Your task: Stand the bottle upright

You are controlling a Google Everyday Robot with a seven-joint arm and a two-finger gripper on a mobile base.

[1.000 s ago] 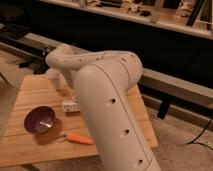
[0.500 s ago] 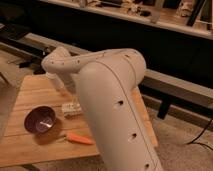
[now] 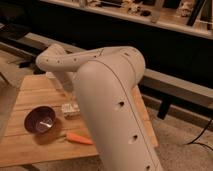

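The bottle (image 3: 70, 109) is a small clear thing with a pale label. It lies on its side on the wooden table (image 3: 30, 150), between the purple bowl and my arm. My white arm (image 3: 110, 100) fills the middle of the view and bends down from its elbow (image 3: 50, 59) toward the bottle. The gripper (image 3: 69, 99) is at the arm's low end, well above the bottle, mostly hidden by the big arm link.
A purple bowl (image 3: 40, 120) sits left of the bottle. An orange carrot (image 3: 79, 138) lies in front of it near the table's front. A pale object (image 3: 51, 78) shows at the table's back under the elbow. A dark shelf (image 3: 165, 35) runs behind.
The arm's elbow has shifted slightly to the left. The bottle, bowl and carrot have not moved.
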